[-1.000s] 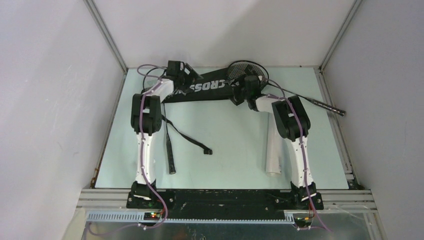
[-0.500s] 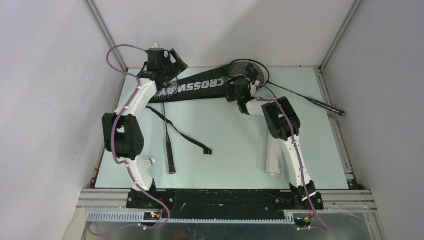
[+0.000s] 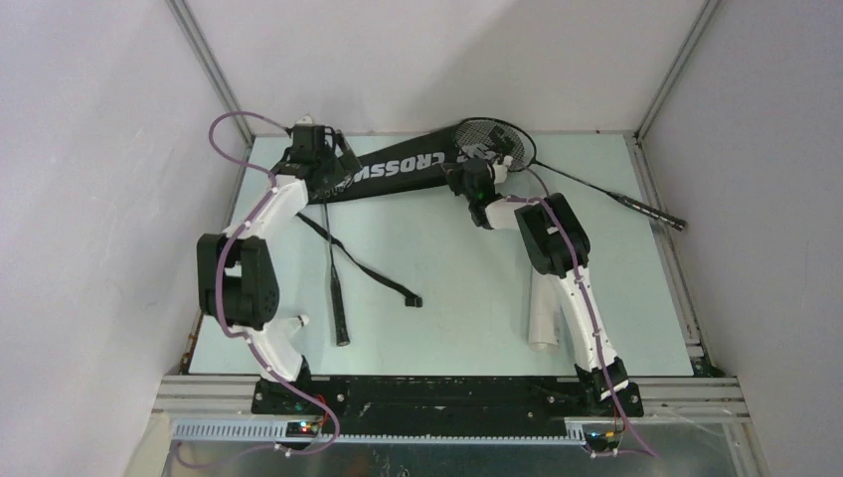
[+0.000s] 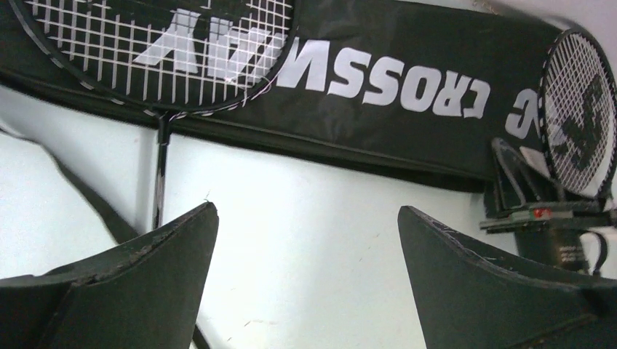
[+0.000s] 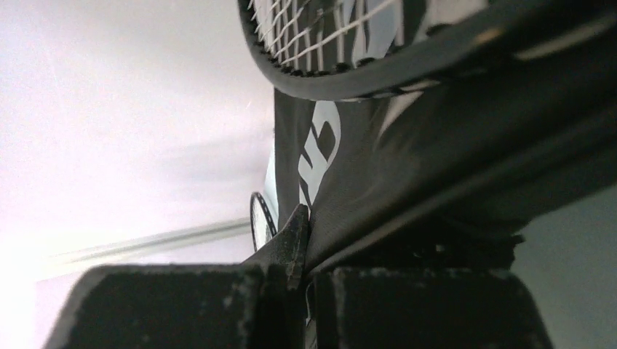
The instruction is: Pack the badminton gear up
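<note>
The bag (image 3: 398,171) is laid along the far side of the table (image 3: 467,298), its white lettering turned up and its strap (image 3: 373,270) trailed toward the near edge. The left racket (image 3: 340,323) is set with its head on the bag's left end and its handle pointed toward the arms. The right racket (image 3: 494,146) is rested with its head at the bag's right end, the shaft slanted off to the right. The tube (image 3: 542,323) is placed well apart from the bag, beside the right arm and partly hidden by it. The left gripper (image 3: 320,157) is held over the bag's left end with its fingers (image 4: 153,254) spread wide and nothing between them. The right gripper (image 3: 465,179) is clenched on the edge of the bag near the right racket's head, and black fabric is seen pinched between its fingers (image 5: 295,240).
</note>
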{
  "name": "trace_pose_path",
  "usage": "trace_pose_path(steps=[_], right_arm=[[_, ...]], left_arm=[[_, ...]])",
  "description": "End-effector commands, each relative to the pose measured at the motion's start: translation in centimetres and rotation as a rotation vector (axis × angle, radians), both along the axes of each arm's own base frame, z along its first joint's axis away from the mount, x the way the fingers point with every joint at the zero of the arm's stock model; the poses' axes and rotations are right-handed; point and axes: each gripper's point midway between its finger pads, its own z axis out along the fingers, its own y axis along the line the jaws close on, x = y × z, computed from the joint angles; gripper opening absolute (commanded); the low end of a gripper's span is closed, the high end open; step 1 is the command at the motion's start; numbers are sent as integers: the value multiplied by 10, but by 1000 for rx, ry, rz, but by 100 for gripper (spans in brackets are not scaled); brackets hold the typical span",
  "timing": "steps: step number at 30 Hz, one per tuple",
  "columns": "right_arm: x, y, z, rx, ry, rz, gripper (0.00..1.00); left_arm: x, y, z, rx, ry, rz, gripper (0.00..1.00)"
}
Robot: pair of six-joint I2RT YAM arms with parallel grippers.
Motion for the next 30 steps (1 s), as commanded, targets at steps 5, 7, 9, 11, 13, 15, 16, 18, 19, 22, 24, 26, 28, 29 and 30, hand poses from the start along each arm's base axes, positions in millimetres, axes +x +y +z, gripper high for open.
trace_pose_path(steps=[5, 7, 9, 11, 13, 15, 16, 18, 19, 22, 24, 26, 28, 29, 30], right_arm=[[-31, 10, 198, -84, -483, 196, 0], [-44, 9, 227, -135, -546, 219, 0], [-56, 10, 252, -214, -608, 251, 0], [-68, 11, 277, -260, -672, 279, 0], [-79, 13, 301, -307, -729, 312, 0], [-91, 15, 322, -352, -787, 353, 0], [-99, 15, 336, -365, -812, 364, 0], [-112, 16, 359, -412, -859, 378, 0], [-120, 13, 374, -455, -898, 373, 0], [-137, 10, 402, -559, -941, 370, 0], [-146, 3, 420, -672, -966, 343, 0], [-154, -6, 435, -750, -952, 305, 0], [-164, -16, 448, -817, -913, 255, 0], [-174, -17, 456, -830, -905, 244, 0], [-177, -23, 455, -874, -857, 230, 0]], left_arm=[[-57, 14, 83, 51, -257, -37, 100], [-71, 12, 89, 58, -288, -71, 100], [-83, 9, 96, 64, -321, -113, 100], [-94, 2, 106, 65, -370, -172, 100], [-104, -7, 116, 61, -424, -243, 100], [-113, -17, 127, 55, -473, -316, 100], [-120, -23, 133, 48, -500, -359, 100], [-129, -32, 144, 45, -544, -415, 100], [-133, -35, 147, 44, -556, -432, 100], [-147, -42, 162, 56, -608, -472, 100], [-155, -47, 168, 69, -622, -492, 100], [-164, -53, 175, 95, -646, -515, 100], [-176, -71, 181, 127, -684, -576, 100], [-177, -72, 187, 164, -709, -567, 100], [-183, -85, 189, 168, -725, -601, 100]])
